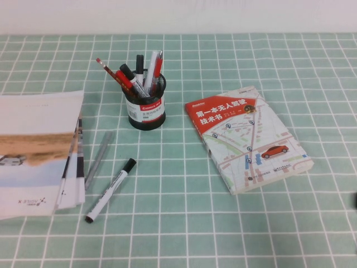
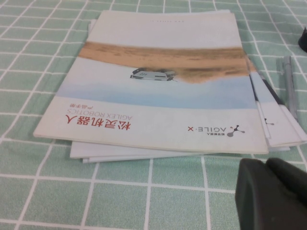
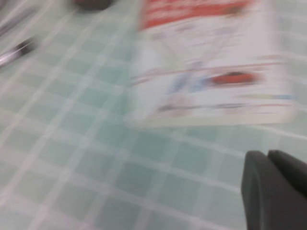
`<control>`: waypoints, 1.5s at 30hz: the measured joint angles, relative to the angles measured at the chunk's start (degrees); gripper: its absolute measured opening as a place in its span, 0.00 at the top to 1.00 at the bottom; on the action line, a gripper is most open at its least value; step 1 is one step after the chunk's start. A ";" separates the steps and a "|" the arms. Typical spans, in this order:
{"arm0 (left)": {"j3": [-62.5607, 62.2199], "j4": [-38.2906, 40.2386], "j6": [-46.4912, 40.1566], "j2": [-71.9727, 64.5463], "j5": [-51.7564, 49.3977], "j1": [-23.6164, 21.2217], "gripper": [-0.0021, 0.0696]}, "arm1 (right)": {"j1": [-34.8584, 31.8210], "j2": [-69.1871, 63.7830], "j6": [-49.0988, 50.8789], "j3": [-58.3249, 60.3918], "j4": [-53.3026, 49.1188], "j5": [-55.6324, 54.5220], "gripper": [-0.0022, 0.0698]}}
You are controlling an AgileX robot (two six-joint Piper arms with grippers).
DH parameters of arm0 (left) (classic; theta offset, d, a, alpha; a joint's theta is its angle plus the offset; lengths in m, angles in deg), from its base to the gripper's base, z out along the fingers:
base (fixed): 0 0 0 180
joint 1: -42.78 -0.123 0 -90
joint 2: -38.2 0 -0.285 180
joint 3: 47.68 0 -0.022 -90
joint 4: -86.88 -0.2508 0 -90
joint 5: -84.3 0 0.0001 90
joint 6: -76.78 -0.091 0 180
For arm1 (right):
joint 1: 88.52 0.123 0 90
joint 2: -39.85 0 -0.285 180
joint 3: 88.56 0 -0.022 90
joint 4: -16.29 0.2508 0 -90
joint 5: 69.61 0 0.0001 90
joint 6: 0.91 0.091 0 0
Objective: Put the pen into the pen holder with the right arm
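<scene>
Right gripper (image 3: 276,191) is moving fast at the table's right side, low over the cloth near the book (image 1: 248,137). Only a dark sliver at the right edge of the high view hints at that arm. In its wrist view the two fingers look pressed together with nothing between them, so closed and empty. Left gripper (image 2: 271,194) hovers just off the near corner of the brochure stack (image 1: 36,151), fingers also together, empty, and looks parked.

The pen (image 1: 110,190) lies flat on the cloth, cap end toward the cup, just beside the slim grey pen (image 1: 99,159) and close to the brochures. The pen holder (image 1: 145,109) stands upright well behind it, already crowded with pens.

Step in hand, as I read it: draw the empty right gripper back. Still to do after that, reach for the pen:
- Open the fingers before descending.
- Cross over in front of the book.
- Grasp mid-barrel, jaws square across it.
- Stay clear of the grey pen.
- Drop it in near vertical through a gap; the cup is full and may tip.

Hard to see: right wrist view is motion-blurred, with the pen a smear at the edge (image 3: 17,51). Neither arm body shows in the high view.
</scene>
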 joint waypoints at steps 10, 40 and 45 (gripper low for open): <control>0.00 0.00 0.00 0.00 0.00 0.00 0.98 | -20.22 29.02 0.00 19.70 -0.49 -5.67 1.00; 0.00 0.00 0.00 0.00 0.00 0.00 0.98 | -20.71 38.22 0.00 20.00 -0.64 7.54 1.00; 0.00 0.00 0.00 0.00 0.00 0.00 0.98 | -20.71 38.22 0.00 20.00 -0.64 7.54 1.00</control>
